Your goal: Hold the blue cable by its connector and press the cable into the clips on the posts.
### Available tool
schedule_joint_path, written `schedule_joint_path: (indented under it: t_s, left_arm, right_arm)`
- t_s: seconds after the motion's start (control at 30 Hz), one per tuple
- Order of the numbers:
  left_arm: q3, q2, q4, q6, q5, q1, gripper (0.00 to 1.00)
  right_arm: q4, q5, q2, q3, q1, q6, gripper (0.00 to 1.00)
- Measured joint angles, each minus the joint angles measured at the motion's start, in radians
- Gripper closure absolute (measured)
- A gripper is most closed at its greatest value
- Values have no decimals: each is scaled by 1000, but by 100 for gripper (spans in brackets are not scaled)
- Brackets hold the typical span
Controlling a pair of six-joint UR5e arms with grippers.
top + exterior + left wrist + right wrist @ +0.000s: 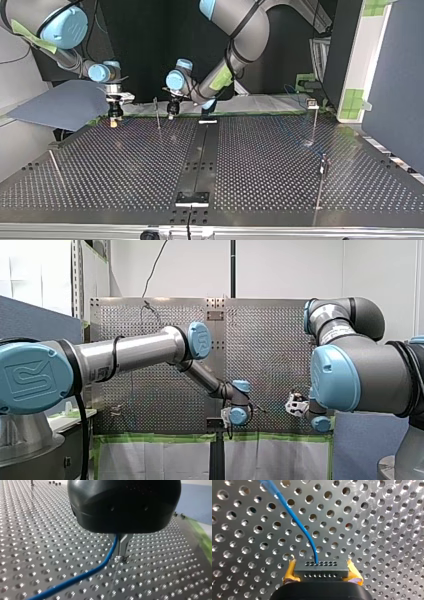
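In the right wrist view my right gripper (321,566) has its yellow pads (290,571) shut on a dark grey connector (321,572) with rows of small holes. The blue cable (294,517) leaves the connector and curves away over the perforated table. In the left wrist view my left gripper (119,554) has its metal fingers (123,543) shut on the blue cable (98,566) just above the table, and the cable trails off to one side. In the top view my right gripper (115,114) is to the left of a thin post (157,114), and my left gripper (172,107) is just to its right.
More thin posts stand on the table: one with a clip on top (312,105) at the top view's right, one nearer the front right (321,180), one at the left (56,167). A dark rail (202,150) runs down the middle. A grey board (65,105) lies behind my right gripper.
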Motion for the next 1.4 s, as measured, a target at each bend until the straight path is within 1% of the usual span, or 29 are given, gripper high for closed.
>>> schedule_joint_path:
  t_s: [0.17,0.43,0.53,0.57,0.6,0.63,0.67,0.7,0.73,0.77,0.87,0.97,1.13,1.4]
  left_arm:
    - [9,0,1,0,5,14,100]
    - [13,0,1,3,12,27,100]
    - [4,0,9,13,26,26,100]
    - [-2,0,14,16,33,25,88]
    - [-8,1,21,18,41,25,70]
    - [-16,1,32,21,52,24,70]
    - [-21,1,40,24,60,22,40]
    - [-25,1,49,29,68,21,21]
    - [-29,1,59,37,76,19,21]
    - [-32,1,64,45,80,17,2]
    - [-38,1,68,70,86,14,2]
    - [-40,1,58,89,92,13,2]
    - [-41,1,18,119,119,12,2]
    - [-55,6,-42,147,123,7,2]
  right_arm:
    - [3,-5,1,-17,0,10,100]
    - [6,-7,1,-32,2,13,100]
    - [7,-7,1,-33,3,12,100]
    - [8,-7,1,-33,3,12,100]
    - [9,-7,1,-33,3,11,100]
    - [9,-7,1,-33,3,11,100]
    - [10,-8,1,-33,3,10,100]
    - [11,-7,1,-33,3,10,100]
    - [12,-7,1,-33,3,9,100]
    - [12,-7,1,-33,4,8,100]
    - [14,-7,1,-33,4,8,100]
    - [15,-7,1,-33,6,6,100]
    - [15,-8,1,-33,8,5,100]
    - [20,-8,1,-33,13,4,100]
